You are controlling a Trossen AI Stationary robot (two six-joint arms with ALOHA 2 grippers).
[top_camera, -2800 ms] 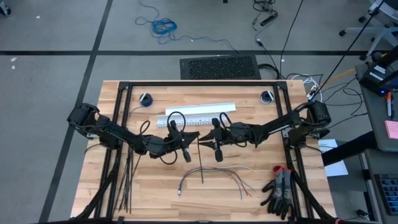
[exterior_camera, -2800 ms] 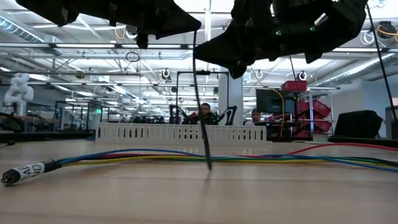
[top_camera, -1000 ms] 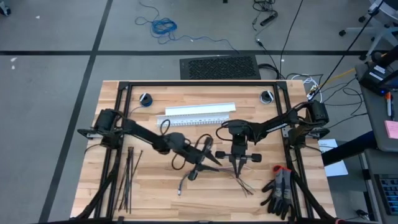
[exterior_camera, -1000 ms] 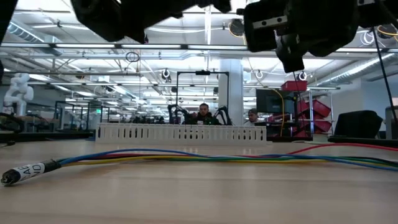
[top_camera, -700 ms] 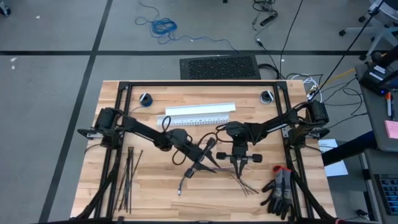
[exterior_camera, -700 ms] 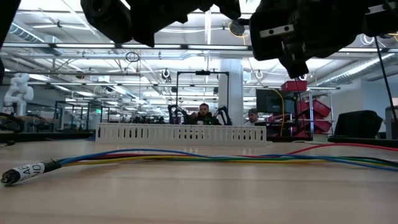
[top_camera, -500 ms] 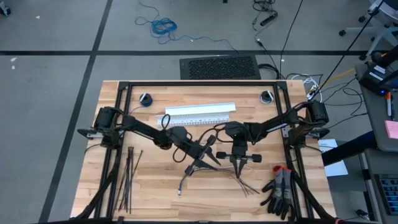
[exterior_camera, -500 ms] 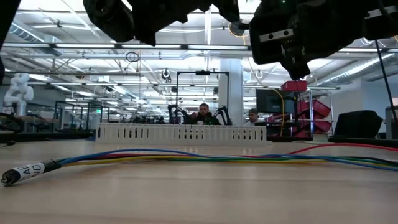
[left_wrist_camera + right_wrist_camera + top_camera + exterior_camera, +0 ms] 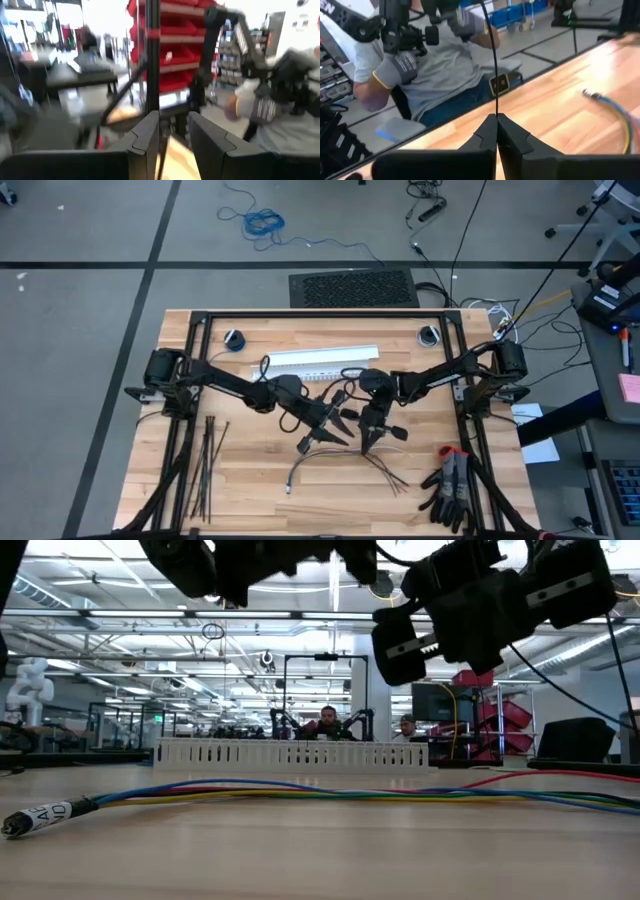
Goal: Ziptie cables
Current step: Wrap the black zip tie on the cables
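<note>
The cables lie loose on the wooden table near its front edge. They are thin coloured wires with a silver connector tip. Spare zipties lie in a pile at the near left. My right gripper hangs above the cables, just far of them, shut on one thin black ziptie. My left gripper is raised beside it, on its left. Its fingers stand a little apart, and nothing plainly shows between them. My right gripper pinches the ziptie between its two fingertips, at the strip's lower part. The fingers slant down toward the table's near-left. The strip runs on straight out past the fingertips, then bends aside in a slack curve, clear of the table.
A white slotted channel lies across the far middle of the table. Dark gloves with red trim lie at the near right corner. Black frame rails border the table. A person with gloved hands sits beyond the table.
My right gripper has swung its fingers from pointing at the near edge to slanting near-left, and has sunk a little, now shut on the ziptie. My left gripper has rolled and shifted slightly toward the near-right. The cables have not moved.
</note>
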